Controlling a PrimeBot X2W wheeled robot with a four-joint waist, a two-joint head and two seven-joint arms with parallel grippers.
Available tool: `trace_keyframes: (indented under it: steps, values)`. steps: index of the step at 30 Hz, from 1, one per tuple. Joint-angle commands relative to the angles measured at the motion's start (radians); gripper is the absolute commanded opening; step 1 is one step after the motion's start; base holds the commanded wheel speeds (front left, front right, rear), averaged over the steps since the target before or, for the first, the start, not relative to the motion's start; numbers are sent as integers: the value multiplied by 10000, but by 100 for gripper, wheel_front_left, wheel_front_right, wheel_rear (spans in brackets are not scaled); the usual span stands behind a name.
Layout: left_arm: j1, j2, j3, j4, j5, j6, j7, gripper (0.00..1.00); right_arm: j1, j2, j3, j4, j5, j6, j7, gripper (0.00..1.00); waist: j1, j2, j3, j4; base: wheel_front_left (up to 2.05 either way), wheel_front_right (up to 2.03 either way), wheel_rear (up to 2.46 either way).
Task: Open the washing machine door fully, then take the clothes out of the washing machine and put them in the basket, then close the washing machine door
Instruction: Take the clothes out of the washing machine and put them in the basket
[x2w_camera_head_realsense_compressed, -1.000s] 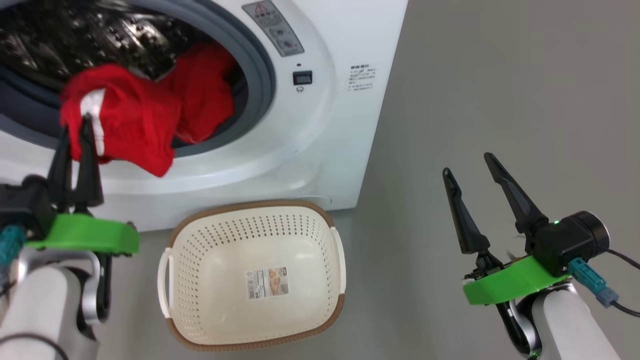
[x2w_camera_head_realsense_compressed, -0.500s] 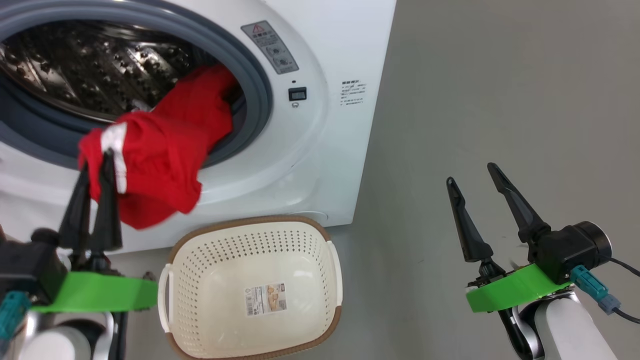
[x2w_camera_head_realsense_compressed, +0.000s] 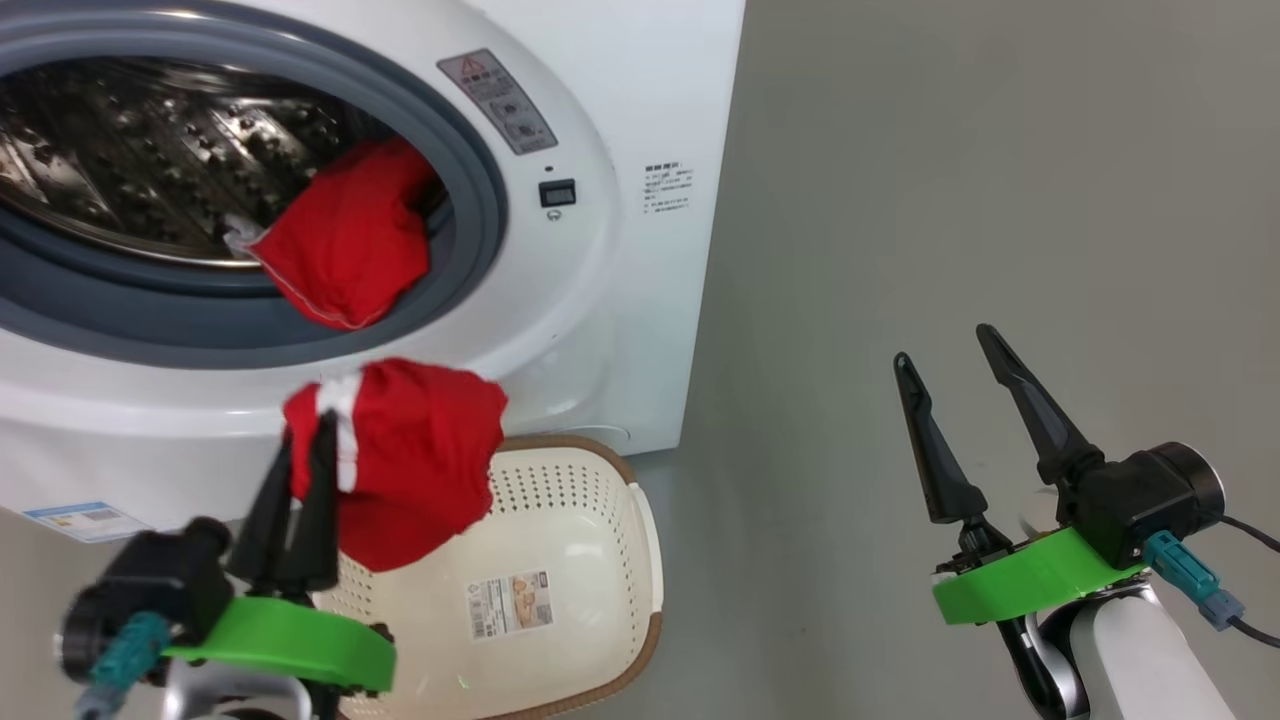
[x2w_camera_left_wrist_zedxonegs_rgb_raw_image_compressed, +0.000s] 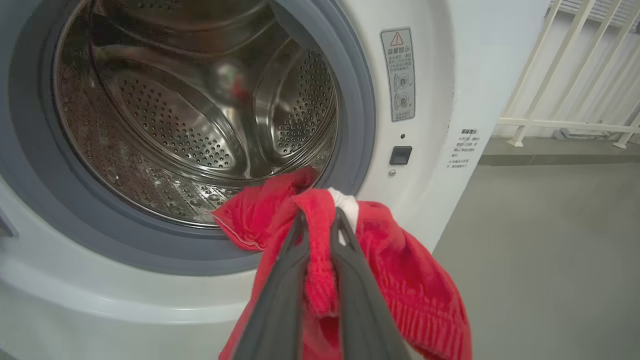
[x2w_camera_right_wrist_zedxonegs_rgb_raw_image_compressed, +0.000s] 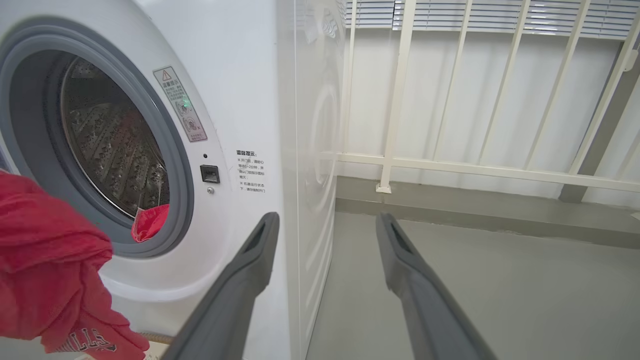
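Bright even light; drum (x2w_camera_left_wrist_zedxonegs_rgb_raw_image_compressed: 200, 125) glare; left gripper (x2w_camera_head_realsense_compressed: 308, 430) seemingly motion-blurred.

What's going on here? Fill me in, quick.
The robot is unloading the washing machine. Its left gripper is shut on a red garment and holds it in front of the machine, over the edge of the basket, whose visible part is empty. A second red garment lies at the lip of the opening. The right gripper is open and empty.

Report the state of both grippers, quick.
Left gripper: closed, holding a red garment.
Right gripper: open, holding nothing.
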Motion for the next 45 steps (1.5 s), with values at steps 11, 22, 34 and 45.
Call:
trace_keyframes:
  steps: [11,22,34,45]
  values:
    - [-1396,-517,-120,3567,-609,-806,-508,0,-266,28,286,-509,130,62,-65,100,0,-1,838,-335,0,0,0]
    - [-3202,-1027,-402,7600,-958,-1621,-901,0,-542,29,456,-568,171,62,-65,100,0,-1,1710,-470,0,0,0]
    - [-5189,-1234,-470,11877,-1209,-2232,-1148,0,-1021,29,704,-645,228,62,-65,100,0,-1,2659,-797,0,0,0]
    - [-6067,-1191,-637,13383,-1191,-2323,-1320,100,-1245,29,731,-660,298,62,-65,100,0,-1,3061,-994,0,0,0]
